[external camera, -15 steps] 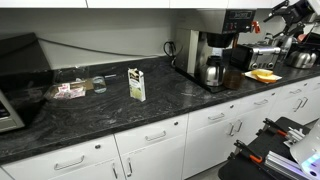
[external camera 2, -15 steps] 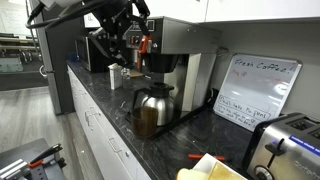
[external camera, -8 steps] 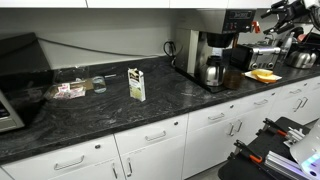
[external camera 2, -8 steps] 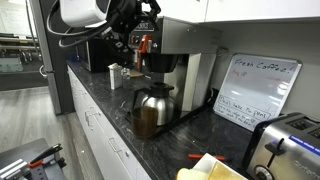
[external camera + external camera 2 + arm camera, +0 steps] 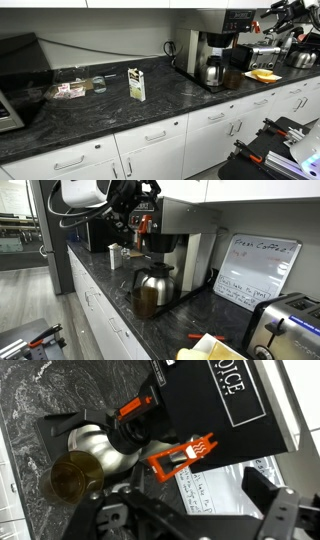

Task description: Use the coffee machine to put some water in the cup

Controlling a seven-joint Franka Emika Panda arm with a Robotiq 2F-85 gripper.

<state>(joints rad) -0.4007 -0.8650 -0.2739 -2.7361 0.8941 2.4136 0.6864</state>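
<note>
Spread wide and gripping nothing, pincer [image 5: 190, 500] poised just short of orange tap lever [image 5: 185, 457] on black coffee machine [image 5: 225, 415], steel carafe [image 5: 92, 448] beneath. Judged to be the approach stage. Likely needed next: a cup under the tap, an amber glass one seen beside the carafe. Clear glass [image 5: 98, 84], possibly another cup, well apart along desk [image 5: 180, 98].

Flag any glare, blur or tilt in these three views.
Wrist view: rolled sideways, so the coffee machine lettering runs tilted; glare on the steel carafe; open gripper in shadow. In an exterior view, the near white arm link is blown out and soft. In an exterior view, the countertop shows pale sheen, otherwise even light.
</note>
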